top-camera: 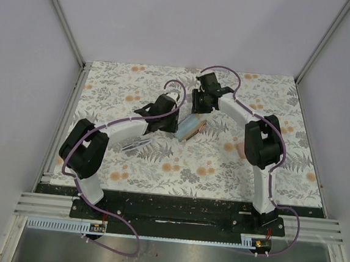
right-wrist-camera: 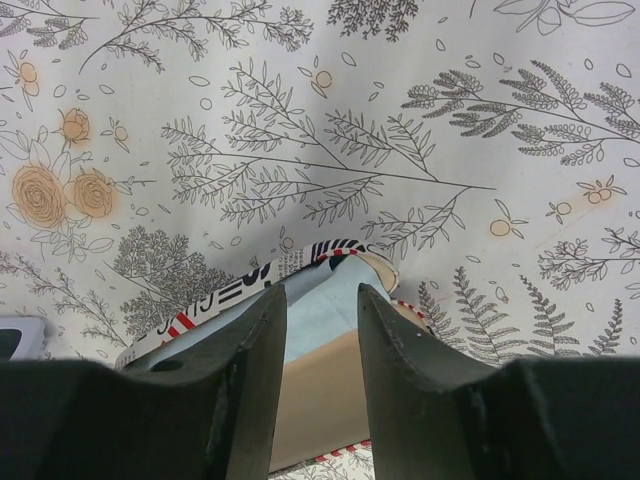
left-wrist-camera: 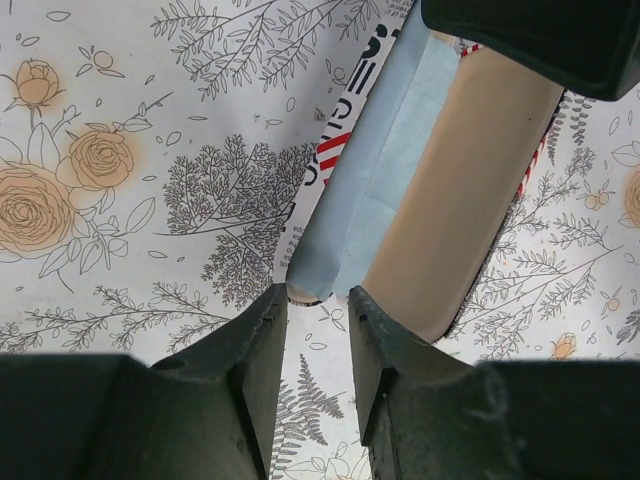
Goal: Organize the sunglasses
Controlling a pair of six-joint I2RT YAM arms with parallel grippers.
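We judge the task barely begun. The flag-printed case (left-wrist-camera: 470,190) lies open on the worktop (top-camera: 276,91), no glasses showing inside. The silvery-framed sunglasses (top-camera: 136,145) lie loose beside the left arm. The left gripper (left-wrist-camera: 318,300) stands apart at the case's end. The right gripper (right-wrist-camera: 320,300) straddles its rim; whether it is pinching we cannot tell.

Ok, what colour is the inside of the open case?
The case is tan inside, with a pale blue flap; left wrist view shows it best.

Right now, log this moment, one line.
flag case: open | left hand: at its end | right hand: astride its edge | silvery sunglasses: on table
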